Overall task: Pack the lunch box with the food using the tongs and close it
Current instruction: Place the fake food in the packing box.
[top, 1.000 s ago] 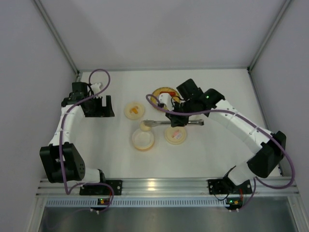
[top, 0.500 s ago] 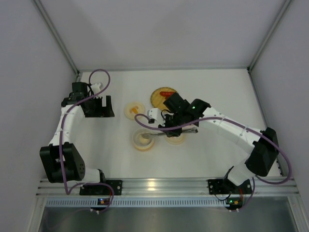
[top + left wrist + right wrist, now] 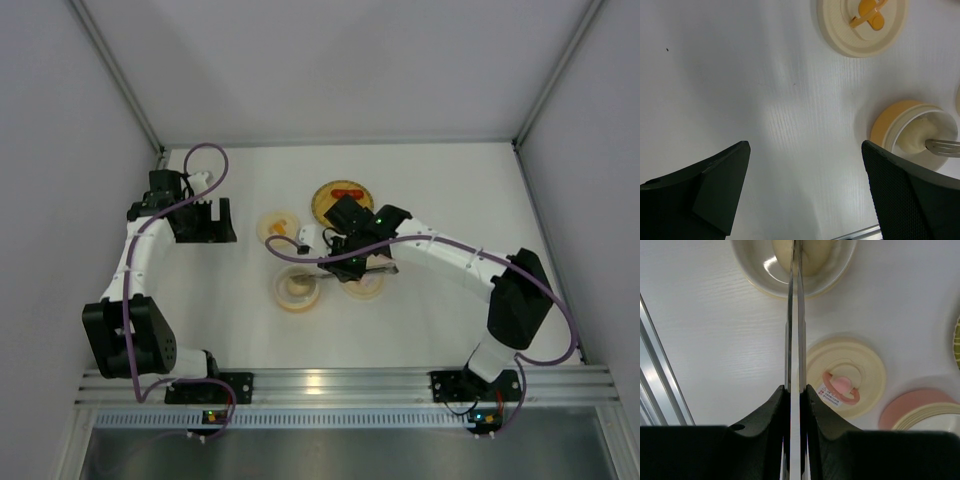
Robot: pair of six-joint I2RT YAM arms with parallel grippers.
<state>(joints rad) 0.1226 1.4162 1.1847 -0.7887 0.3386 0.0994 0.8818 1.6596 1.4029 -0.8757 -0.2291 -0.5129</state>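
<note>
My right gripper (image 3: 796, 390) is shut on the silver tongs (image 3: 796, 315), whose two arms are pressed close together. The tong tips reach into the round orange lunch box bowl (image 3: 297, 290), against the cream-white ball (image 3: 810, 252) lying inside it. That ball (image 3: 915, 139) and one tong tip (image 3: 942, 146) also appear in the left wrist view. Red sausage pieces (image 3: 347, 190) lie on the woven plate (image 3: 325, 205) behind the right arm. My left gripper (image 3: 805, 146) hangs open over bare table at the far left (image 3: 205, 222).
A cream lid with an orange mark (image 3: 278, 228) lies left of the plate. A cream lid with a pink knob (image 3: 845, 377) lies just right of the bowl, under my right wrist. A pink-sided bowl (image 3: 920, 412) stands beside that lid.
My right arm has swung left and toward the near edge with the tongs. The cream ball, earlier at the tong tips by the bowl's rim, is now inside the bowl. The left arm is still.
</note>
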